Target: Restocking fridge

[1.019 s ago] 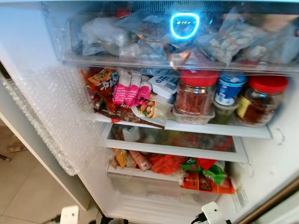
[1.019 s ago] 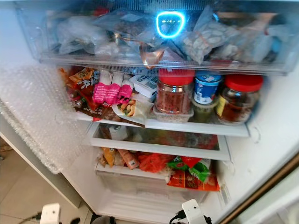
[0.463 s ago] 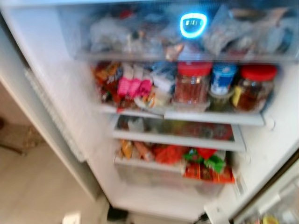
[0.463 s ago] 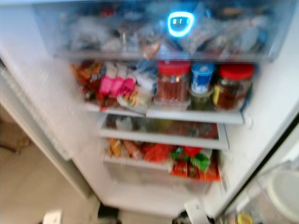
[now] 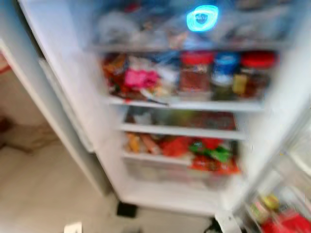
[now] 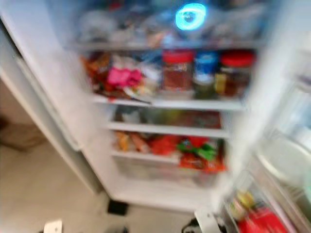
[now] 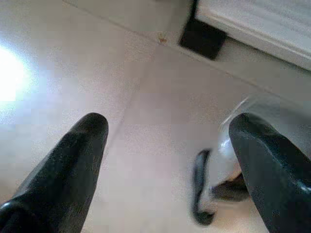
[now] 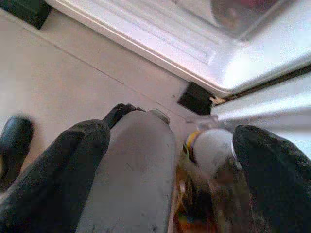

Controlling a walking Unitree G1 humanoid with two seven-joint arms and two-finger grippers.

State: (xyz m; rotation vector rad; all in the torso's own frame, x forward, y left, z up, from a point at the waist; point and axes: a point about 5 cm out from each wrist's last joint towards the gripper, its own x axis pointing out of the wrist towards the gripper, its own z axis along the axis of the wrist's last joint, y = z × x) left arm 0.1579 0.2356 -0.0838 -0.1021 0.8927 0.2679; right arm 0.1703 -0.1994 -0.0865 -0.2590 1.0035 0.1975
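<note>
Backing away and turning right since a second ago: the fridge (image 5: 194, 111) sits smaller and further left in my head views, floor (image 5: 43, 194) has opened up at lower left, and the door shelves (image 6: 272, 194) with red and yellow packages have swung into sight at lower right. Both eye views are motion-blurred, so the camera is moving, not the contents; the shelf stock looks unchanged.

Fridge interior: blue-lit panel (image 5: 202, 18) at the top, red-lidded jars (image 5: 197, 73) and a blue-lidded tub (image 5: 224, 68) on the upper shelf, pink packets (image 5: 140, 77) to their left, orange and green bags (image 5: 209, 153) in the lower drawer. Shelves look nearly full.

Left gripper (image 7: 170, 160): fingers spread wide, nothing between them, hanging low over pale floor tile.

Right gripper (image 8: 170, 165): fingers also spread. Between them I see a grey rounded container (image 8: 131, 165) and a bottle with a yellowish cap (image 8: 209, 150), standing below on the floor near the fridge base (image 8: 160, 39); the pads do not appear to touch either. Too blurred to identify them further.

Judgement: nothing is in hand, so this is a transit step between placements. Those floor items are probably the stock to load next. Free space inside is tight; the door shelves may be the better target.
</note>
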